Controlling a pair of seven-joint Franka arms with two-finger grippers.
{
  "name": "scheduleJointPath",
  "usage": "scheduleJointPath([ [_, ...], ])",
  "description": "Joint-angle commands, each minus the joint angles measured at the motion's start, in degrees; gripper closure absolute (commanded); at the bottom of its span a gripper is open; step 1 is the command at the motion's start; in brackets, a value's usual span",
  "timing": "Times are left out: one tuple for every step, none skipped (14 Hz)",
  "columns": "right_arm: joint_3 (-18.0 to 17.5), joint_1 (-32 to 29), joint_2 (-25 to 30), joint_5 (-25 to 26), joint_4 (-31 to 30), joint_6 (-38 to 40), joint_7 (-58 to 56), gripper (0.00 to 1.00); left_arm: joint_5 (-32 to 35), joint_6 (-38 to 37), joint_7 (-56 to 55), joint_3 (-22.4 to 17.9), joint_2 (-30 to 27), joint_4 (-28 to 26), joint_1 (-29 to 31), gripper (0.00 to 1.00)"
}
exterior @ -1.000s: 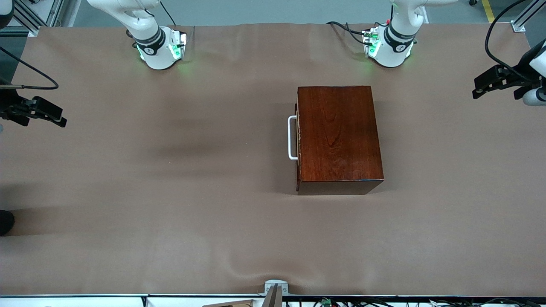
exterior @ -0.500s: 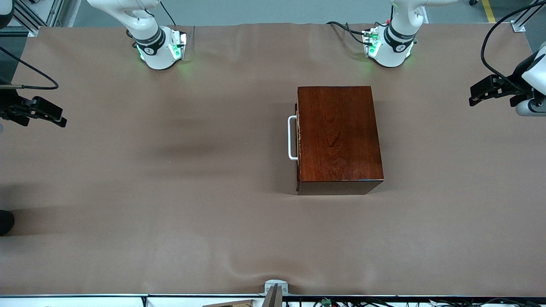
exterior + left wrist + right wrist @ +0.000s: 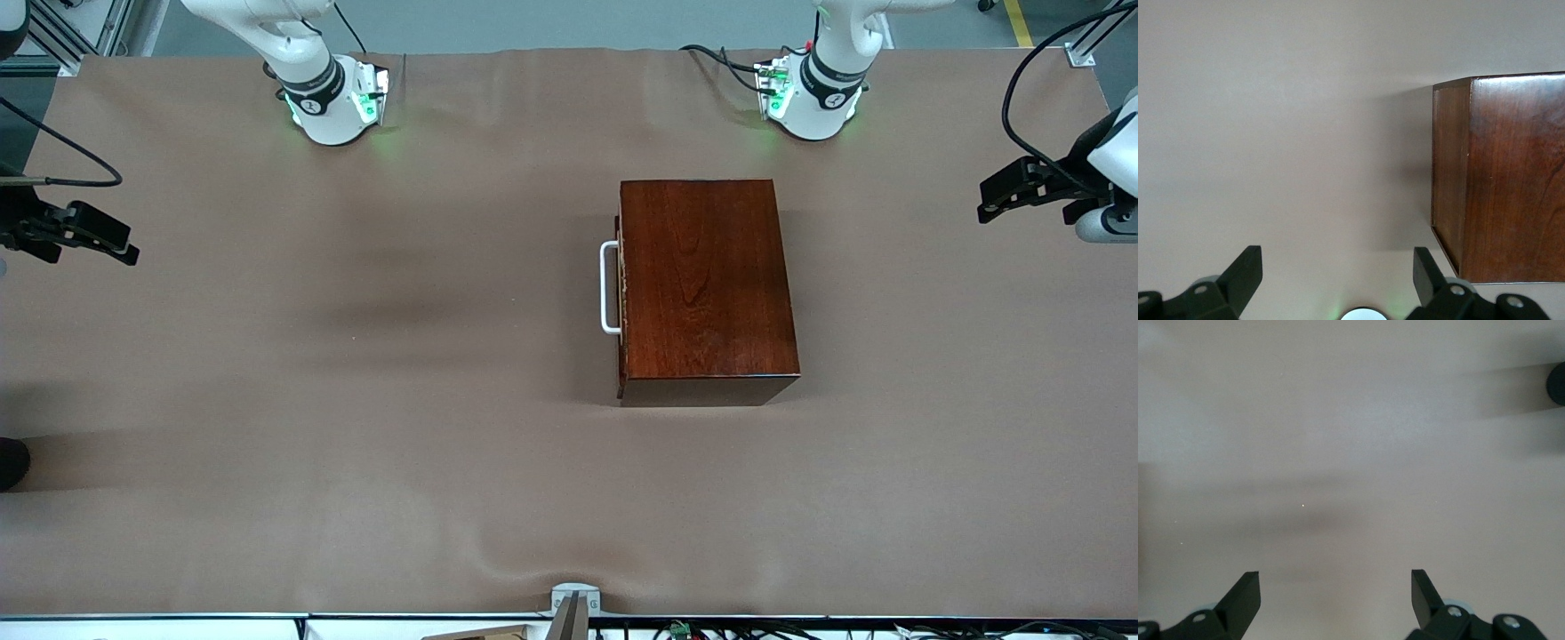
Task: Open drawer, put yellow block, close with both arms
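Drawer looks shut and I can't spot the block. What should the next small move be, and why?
Probably bring the right gripper, open over the table's edge at the right arm's end, toward the white handle. The drawer sits flush in the wooden box, with its handle facing that arm's end. The left gripper hangs open past the box's closed end. No yellow block shows.

Right pincer (image 3: 1335,603) fingers spread wide, empty, over bare brown table cover (image 3: 1351,440).
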State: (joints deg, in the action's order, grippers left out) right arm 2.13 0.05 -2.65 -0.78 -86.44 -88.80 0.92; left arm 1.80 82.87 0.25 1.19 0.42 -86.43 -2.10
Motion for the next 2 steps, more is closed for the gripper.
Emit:
scheduleJointPath([
  [-0.72,-0.93,0.72,-0.54,-0.4,-0.15,-0.05,0.0,1.19,0.36,1.07,0.48,-1.03,-0.67,0.34,0.0],
  [-0.72,-0.93,0.72,-0.54,-0.4,-0.15,-0.05,0.0,1.19,0.36,1.07,0.48,-1.03,-0.67,0.17,0.0],
])
